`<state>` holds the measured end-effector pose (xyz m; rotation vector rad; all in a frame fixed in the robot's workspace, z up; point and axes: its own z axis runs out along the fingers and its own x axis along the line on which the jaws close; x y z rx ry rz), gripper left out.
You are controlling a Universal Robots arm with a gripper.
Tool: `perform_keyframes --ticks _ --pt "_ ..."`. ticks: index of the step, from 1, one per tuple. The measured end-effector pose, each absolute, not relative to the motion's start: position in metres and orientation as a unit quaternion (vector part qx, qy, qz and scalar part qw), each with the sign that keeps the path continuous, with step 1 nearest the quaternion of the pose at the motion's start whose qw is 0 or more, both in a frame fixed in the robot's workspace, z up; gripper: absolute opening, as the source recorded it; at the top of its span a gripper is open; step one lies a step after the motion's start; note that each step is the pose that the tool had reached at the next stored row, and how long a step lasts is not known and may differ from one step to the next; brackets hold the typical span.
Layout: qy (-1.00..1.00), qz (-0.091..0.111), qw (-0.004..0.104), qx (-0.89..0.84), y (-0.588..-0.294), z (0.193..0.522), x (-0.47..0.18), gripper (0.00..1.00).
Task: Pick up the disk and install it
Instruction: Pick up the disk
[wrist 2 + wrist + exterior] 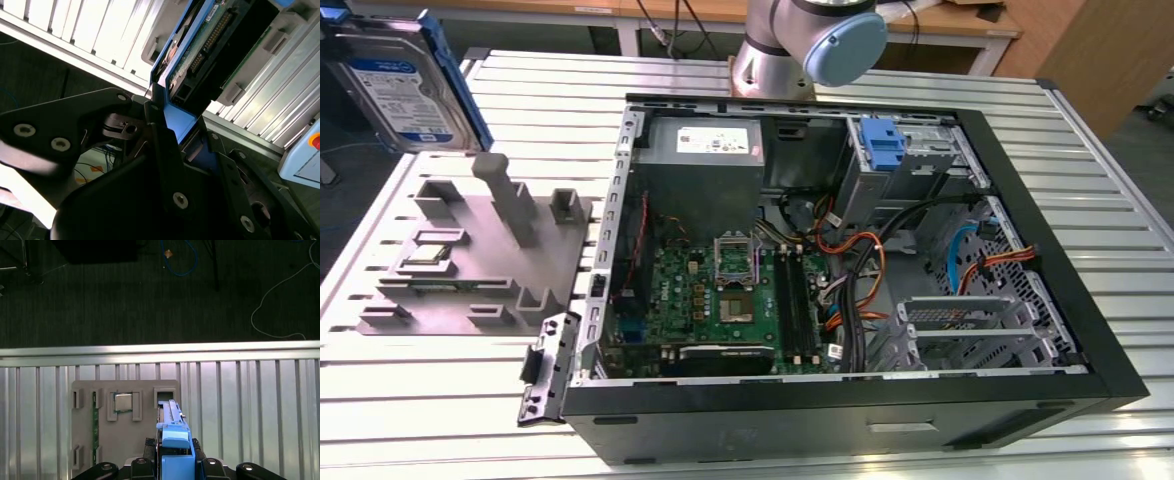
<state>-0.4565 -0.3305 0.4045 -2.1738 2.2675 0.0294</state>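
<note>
End effector point(174, 454) — clamped tight — grips the disk point(398, 90) along its blue-railed edges.

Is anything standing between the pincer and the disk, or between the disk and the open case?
Nothing visible. The pincer holds the disk in the air over the grey fixture; the case lies open beside it.

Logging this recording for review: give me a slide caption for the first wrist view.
The gripper holds the disk edge-on above the grey fixture on the slatted table.
</note>
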Motion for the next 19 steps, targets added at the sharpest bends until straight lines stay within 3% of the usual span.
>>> perform_keyframes --ticks 19 --pt "0.722 0.009 0.000 -0.692 -0.3305 0.4134 -0.4565 0.36"
